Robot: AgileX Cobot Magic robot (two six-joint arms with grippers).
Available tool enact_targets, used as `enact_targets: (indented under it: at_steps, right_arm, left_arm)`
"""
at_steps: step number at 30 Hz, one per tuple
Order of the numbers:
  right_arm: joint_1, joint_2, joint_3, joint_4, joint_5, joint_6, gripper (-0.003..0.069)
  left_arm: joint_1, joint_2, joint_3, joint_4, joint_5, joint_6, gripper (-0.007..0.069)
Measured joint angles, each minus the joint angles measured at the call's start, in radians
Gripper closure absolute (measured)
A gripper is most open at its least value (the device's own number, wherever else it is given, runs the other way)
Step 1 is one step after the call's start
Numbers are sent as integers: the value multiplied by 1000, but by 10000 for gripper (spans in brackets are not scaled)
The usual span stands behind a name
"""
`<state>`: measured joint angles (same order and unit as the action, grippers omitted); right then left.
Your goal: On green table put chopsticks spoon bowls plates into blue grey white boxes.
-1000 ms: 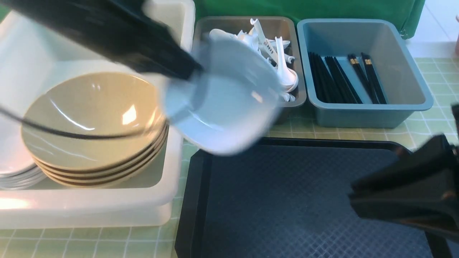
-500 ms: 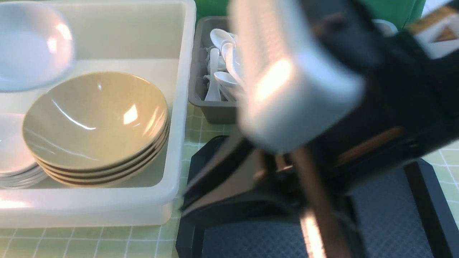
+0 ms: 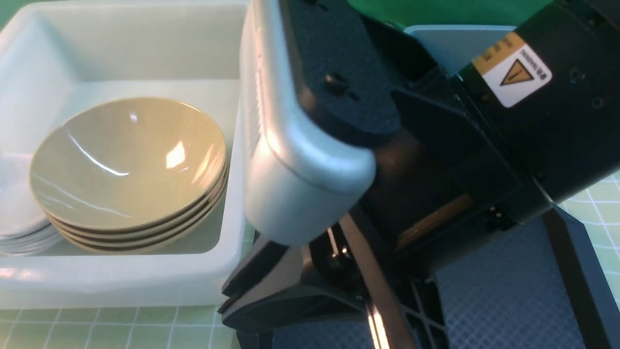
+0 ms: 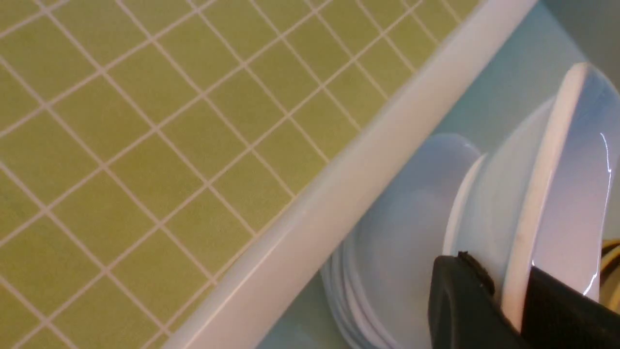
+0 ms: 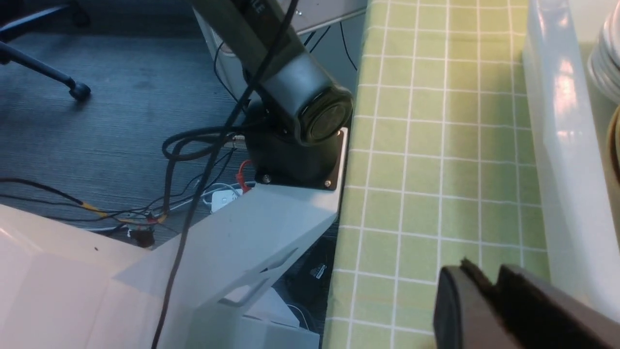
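In the left wrist view my left gripper (image 4: 503, 274) is shut on the rim of a white plate (image 4: 542, 194). It holds the plate on edge over a stack of plates (image 4: 387, 252) inside the white box (image 4: 339, 194). The front view shows that box (image 3: 145, 286) with a stack of tan bowls (image 3: 126, 160) beside the plates (image 3: 19, 228); the left gripper is out of that view. My right gripper (image 5: 489, 278) is slightly open and empty over the green table (image 5: 426, 145), close to the white box's wall (image 5: 557, 145). The chopsticks, spoon and grey box are hidden behind my right arm.
My right arm fills the middle and right of the front view, its fingertips (image 3: 225, 303) pointing left by the white box's front corner. A corner of the blue box (image 3: 450, 43) shows behind it. The black tray (image 3: 508, 300) lies under it. The table edge and robot base (image 5: 290, 160) are nearby.
The left gripper carried the white plate left, out of the front view, to above the plate stack. The right arm swung in from the lower right and now covers the grey and blue boxes.
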<state>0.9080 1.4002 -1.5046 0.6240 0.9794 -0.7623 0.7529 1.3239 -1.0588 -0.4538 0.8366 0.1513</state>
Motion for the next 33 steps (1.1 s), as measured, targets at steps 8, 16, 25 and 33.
enact_targets:
  at_steps: [8, 16, 25, 33]
  right_arm:
    - [0, 0, 0, -1, 2, 0, 555]
    - [0, 0, 0, -3, 7, 0, 550]
    - [0, 0, 0, -29, -4, -26, 546]
    - [-175, 0, 0, -275, -64, 154, 542]
  left_arm:
    - [-66, 78, 68, 40, -53, -20, 606]
    - [-134, 90, 68, 111, -80, -42, 498]
    - [-302, 99, 27, 525, 27, -371, 74]
    - [-485, 25, -157, 630, 198, -440, -39]
